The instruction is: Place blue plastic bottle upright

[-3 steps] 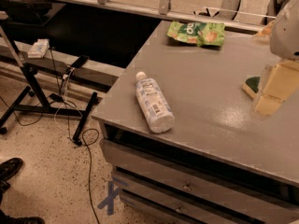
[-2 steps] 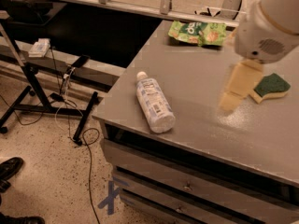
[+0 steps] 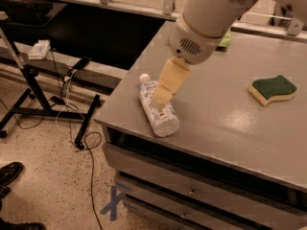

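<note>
blue plastic bottle (image 3: 164, 120): lying on its side, not yet upright.
gripper (image 3: 160, 97): just above bottle's middle; opening and hold cannot be told.
Left: grasp, upend.

I can read no words or numbers anywhere from here. The blue plastic bottle (image 3: 168, 126), lying on the table (image 3: 230, 123), carries a white-and-blue printed label (image 3: 160, 115), but I cannot make out its lettering. My pincer (image 3: 161, 97) hangs right over that label, covering part of it. The one clear mark I see is a blue X (image 3: 115, 202) on the floor (image 3: 48, 186) in front of the table.
</note>
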### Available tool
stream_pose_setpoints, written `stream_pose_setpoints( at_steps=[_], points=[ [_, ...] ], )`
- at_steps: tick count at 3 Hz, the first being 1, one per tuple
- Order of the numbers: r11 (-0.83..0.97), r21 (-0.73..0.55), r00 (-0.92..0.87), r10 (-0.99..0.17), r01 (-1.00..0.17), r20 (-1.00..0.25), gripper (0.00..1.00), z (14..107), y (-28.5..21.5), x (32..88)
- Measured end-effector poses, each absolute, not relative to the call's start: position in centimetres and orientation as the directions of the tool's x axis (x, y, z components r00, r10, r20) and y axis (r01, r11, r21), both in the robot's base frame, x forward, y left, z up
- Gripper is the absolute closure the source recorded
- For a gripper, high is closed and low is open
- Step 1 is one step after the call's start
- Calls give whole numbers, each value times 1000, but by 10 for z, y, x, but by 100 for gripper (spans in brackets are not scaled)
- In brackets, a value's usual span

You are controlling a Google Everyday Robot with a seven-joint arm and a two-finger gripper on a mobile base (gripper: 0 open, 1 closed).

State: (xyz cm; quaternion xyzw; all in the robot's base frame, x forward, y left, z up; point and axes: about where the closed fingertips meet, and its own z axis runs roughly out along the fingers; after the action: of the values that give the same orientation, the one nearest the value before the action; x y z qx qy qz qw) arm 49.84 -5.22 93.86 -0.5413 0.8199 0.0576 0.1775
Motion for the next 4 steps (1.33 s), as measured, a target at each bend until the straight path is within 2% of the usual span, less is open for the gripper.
stream_pose_setpoints(
  at_steps=[2,4],
  points=[
    [580,-122,-530,-797,-805,-290,0,899,-7,528],
    [766,-204,-748,-641,-609,-173,0,858,-16,552]
  ],
)
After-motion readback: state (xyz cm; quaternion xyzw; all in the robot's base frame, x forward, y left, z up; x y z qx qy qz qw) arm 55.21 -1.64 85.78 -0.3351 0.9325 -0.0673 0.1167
